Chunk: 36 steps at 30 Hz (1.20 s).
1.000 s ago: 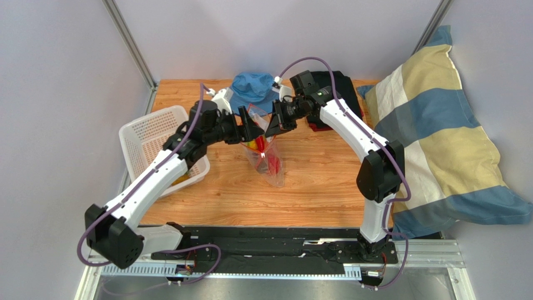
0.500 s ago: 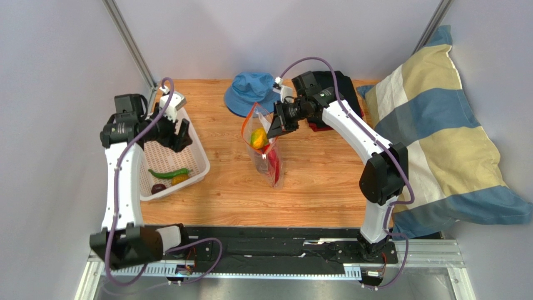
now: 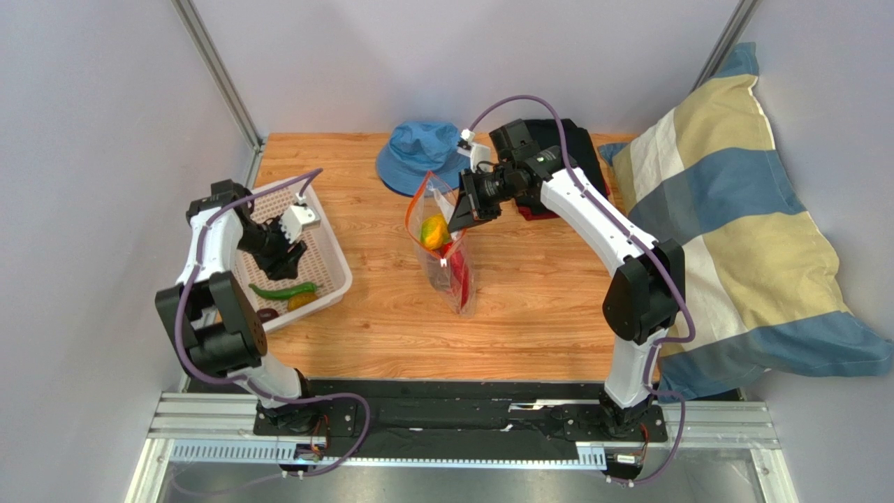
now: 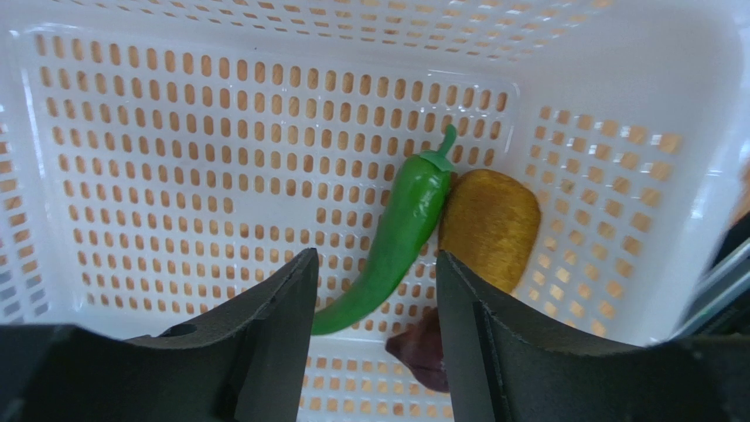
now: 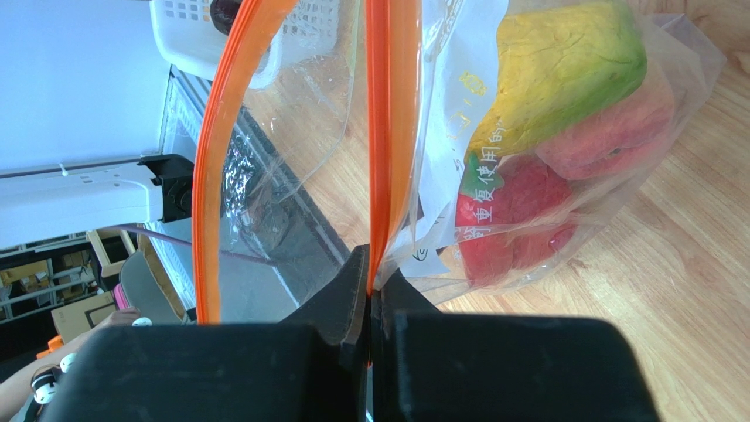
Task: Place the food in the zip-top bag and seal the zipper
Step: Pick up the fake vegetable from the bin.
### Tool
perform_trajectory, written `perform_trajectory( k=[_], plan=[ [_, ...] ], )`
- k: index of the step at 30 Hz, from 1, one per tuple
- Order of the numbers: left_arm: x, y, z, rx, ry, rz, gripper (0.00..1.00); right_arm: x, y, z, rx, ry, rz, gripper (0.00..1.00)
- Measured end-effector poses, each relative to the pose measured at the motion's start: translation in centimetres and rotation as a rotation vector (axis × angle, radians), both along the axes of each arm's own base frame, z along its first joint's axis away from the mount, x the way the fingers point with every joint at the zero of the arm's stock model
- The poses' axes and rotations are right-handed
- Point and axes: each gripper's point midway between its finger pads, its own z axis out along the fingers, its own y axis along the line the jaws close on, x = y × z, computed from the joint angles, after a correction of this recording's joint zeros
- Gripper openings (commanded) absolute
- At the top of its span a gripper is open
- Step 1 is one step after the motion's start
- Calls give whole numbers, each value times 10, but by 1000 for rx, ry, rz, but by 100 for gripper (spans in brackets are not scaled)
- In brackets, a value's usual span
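Observation:
The clear zip-top bag [image 3: 449,262] stands at mid table, mouth open, with yellow-green and red food [image 3: 432,233] inside; the same pieces show in the right wrist view [image 5: 563,61]. My right gripper [image 3: 459,213] is shut on the bag's orange zip strip [image 5: 380,132], holding one lip up; the other lip [image 5: 231,132] hangs apart. My left gripper [image 3: 281,262] is open over the white mesh basket [image 3: 334,275], just above a green chili [image 4: 400,242], a yellow-brown piece [image 4: 493,229] and a dark purple piece [image 4: 422,352]. The slider is visible at the front end of the zip.
A blue hat [image 3: 420,155] lies at the back of the table, a dark object [image 3: 561,157] behind my right arm. A striped pillow [image 3: 735,241] rests off the table's right edge. Metal frame posts [image 3: 215,68] stand at the back corners.
My left arm has swung away from the bag to the basket and lowered its open gripper over the chili. The right gripper still holds the bag's lip; a yellow piece still shows in the bag.

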Motion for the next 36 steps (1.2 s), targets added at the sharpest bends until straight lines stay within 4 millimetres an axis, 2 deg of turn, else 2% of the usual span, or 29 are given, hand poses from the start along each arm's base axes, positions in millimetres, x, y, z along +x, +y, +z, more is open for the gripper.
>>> perform_trajectory(
  k=[4, 10, 15, 19, 23, 27, 29, 32, 34, 36],
  plan=[
    [11, 8, -27, 10, 38, -24, 58, 0, 0, 0, -1, 0, -1, 0],
    [19, -1, -42, 23, 19, -58, 59, 0, 0, 0, -2, -1, -1, 0],
    [22, -12, -64, 30, 43, -96, 58, 0, 0, -1, -2, -1, -2, 0],
    [25, -12, -81, 39, 64, -108, 56, 1, -1, -1, -5, -2, -4, 0],
    [23, -11, -89, 47, 80, -107, 57, 2, -1, -1, -9, -5, -7, 0],
    [22, -9, -88, 53, 86, -99, 65, 2, -1, -1, -9, -4, -8, 0],
    [24, -6, -81, 46, 88, -89, 69, 2, -1, -1, -9, -5, -8, 0],
    [38, 3, -54, 40, 52, -78, 74, 2, -1, -1, -10, -6, -8, 0],
    [49, 17, -30, 55, 6, -83, 74, 2, -1, -2, -11, -6, -9, 0],
    [49, 32, -12, 85, -28, -100, 74, 2, -1, -2, -11, -6, -9, 0]
  ],
)
